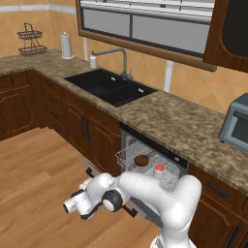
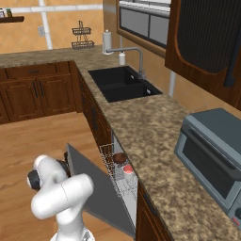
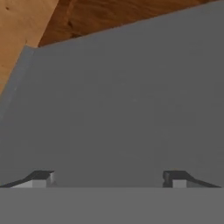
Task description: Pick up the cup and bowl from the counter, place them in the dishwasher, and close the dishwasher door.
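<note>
Hand view: wide-spread pincer (image 3: pixel 107 178) facing dishwasher door (image 3: pixel 131 100)

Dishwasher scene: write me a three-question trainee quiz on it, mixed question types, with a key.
1. True or false: the bowl and the cup both sit in the dishwasher's white wire rack.
2. Multiple choice: the dishwasher door is
A. fully shut
B. partly open, tilted outward
C. taken off
3. Short answer: in the hand view, what surface does the hand face, and how do its fingers stand?

Key
1. True.
2. B.
3. The flat grey dishwasher door; the fingers stand wide apart with nothing between them.
</note>
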